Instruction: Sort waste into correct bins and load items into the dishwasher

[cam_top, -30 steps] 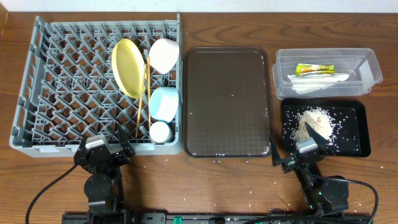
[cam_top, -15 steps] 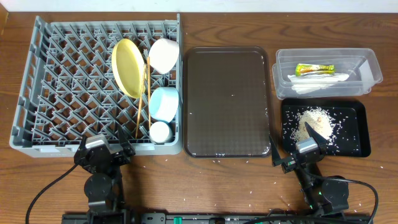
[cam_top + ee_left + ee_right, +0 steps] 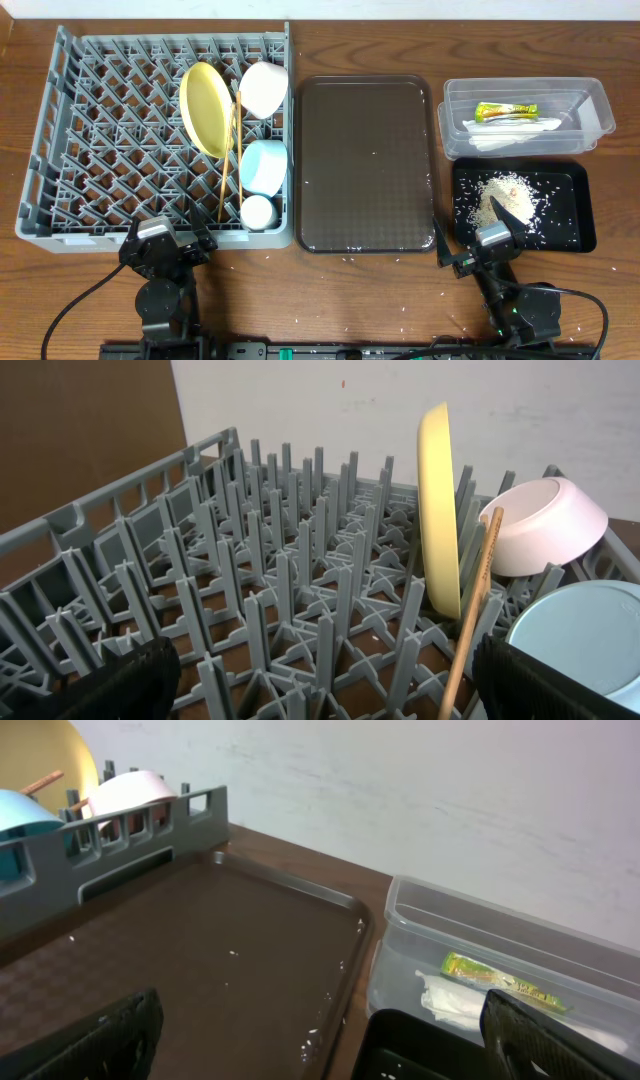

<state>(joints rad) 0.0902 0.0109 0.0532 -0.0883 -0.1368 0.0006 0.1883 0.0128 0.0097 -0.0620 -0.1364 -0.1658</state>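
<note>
The grey dish rack (image 3: 110,140) holds the yellow plate (image 3: 203,108), white bowl (image 3: 264,88), light blue bowl (image 3: 264,165), white cup (image 3: 257,211) and chopsticks (image 3: 230,160). The clear tub (image 3: 590,100) holds the yellow-green snack wrapper (image 3: 506,110) and white paper wrapper (image 3: 510,132). The black tray (image 3: 580,225) holds a heap of rice (image 3: 508,193). My left gripper (image 3: 166,238) is open and empty at the rack's near edge. My right gripper (image 3: 470,240) is open and empty at the near edge between the brown tray and the black tray.
The dark brown serving tray (image 3: 365,165) lies in the middle with a few rice grains on it. Loose grains are scattered on the wooden table (image 3: 350,300) near the front. In the right wrist view the brown tray (image 3: 200,960) and tub (image 3: 500,950) lie ahead.
</note>
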